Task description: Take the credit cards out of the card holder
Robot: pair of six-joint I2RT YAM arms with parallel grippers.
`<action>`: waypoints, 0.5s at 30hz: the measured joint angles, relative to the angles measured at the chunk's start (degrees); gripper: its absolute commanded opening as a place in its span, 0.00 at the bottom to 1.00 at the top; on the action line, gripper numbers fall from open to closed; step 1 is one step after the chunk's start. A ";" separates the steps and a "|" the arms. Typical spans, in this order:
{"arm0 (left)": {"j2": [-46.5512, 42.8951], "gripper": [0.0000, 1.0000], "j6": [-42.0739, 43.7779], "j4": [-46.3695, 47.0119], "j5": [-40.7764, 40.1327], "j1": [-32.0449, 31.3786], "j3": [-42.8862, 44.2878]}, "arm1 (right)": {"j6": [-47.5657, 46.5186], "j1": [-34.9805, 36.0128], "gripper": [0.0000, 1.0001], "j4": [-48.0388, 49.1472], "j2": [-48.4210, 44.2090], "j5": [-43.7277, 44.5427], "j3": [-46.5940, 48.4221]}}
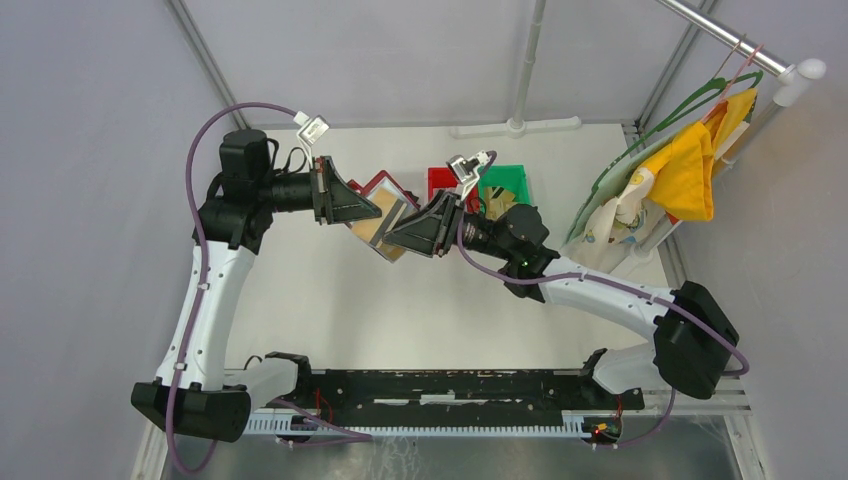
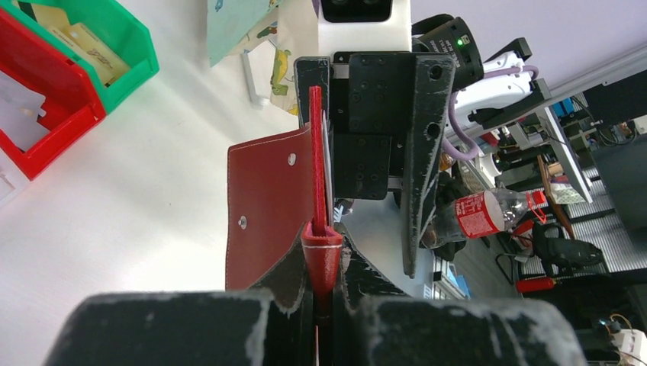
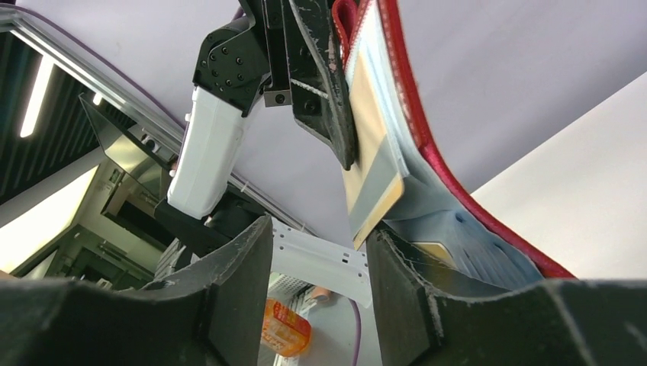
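Top view: bright, even light from overhead. I see only faint, soft shadows on the table (image 1: 330, 300) under the arms (image 1: 210, 290). Steel strip (image 1: 480, 455) at the near edge throws a dull glare. Poles (image 1: 527, 60) lean outward toward the top corners: wide-angle lens.

Left wrist: table nearly blown white. Left gripper (image 2: 323, 244) is blurred at the bottom edge; wallet (image 2: 267, 206) sharp, stitching readable. Far room at right is dimmer but in focus.

Right wrist: looks up, backlit. Lamp (image 3: 34, 91) clips at left. Right gripper (image 3: 319, 236) is dark and soft; card (image 3: 370, 168) evenly lit, fairly sharp.
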 measured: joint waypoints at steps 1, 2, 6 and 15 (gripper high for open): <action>0.00 0.02 -0.02 0.15 0.28 0.00 0.00 | 0.15 0.00 0.46 0.17 0.04 0.00 0.00; 0.00 0.02 -0.02 0.28 0.55 0.04 0.00 | 0.20 0.00 0.42 0.33 0.15 0.02 0.00; 0.00 0.03 -1.05 0.74 1.49 0.04 0.00 | 0.42 0.00 0.22 0.44 0.33 0.02 0.00; -0.02 0.09 -3.13 1.49 4.07 0.09 0.00 | 1.14 0.00 0.00 1.92 0.98 -0.07 -0.15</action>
